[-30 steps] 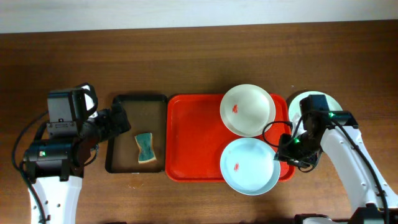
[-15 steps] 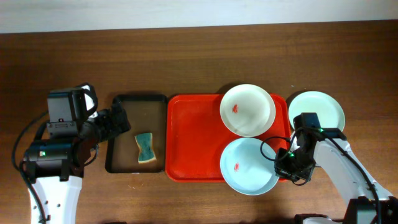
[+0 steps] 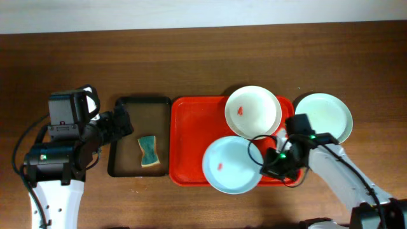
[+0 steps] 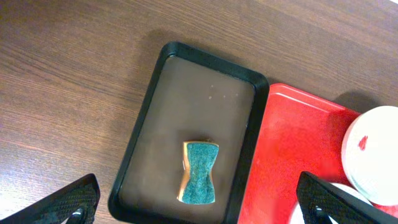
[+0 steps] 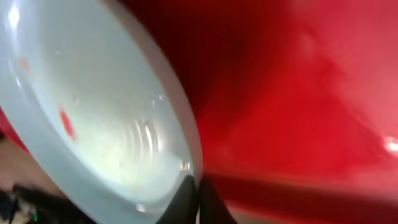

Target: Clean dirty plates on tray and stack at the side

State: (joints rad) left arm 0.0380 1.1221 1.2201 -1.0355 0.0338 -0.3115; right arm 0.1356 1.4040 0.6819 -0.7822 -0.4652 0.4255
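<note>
Pinching rim of blue plate (image 3: 232,164) with clenched right hand (image 3: 272,166), dragging it left across tray (image 3: 191,133); waiting with left hand (image 3: 124,124) released near sponge (image 3: 148,151).

Both arms have white rounded lower links and black blocky upper joints. The left arm (image 3: 54,194) and right arm (image 3: 341,176) each carry a small green light and looping black cables. The left gripper (image 4: 199,198) has black, cross-hatched jaws.

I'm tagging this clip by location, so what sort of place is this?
Probably a robot test bench staged for dishwashing: a wooden table, a red tray with a smeared pale blue plate, and a sponge in a dark tray.
</note>
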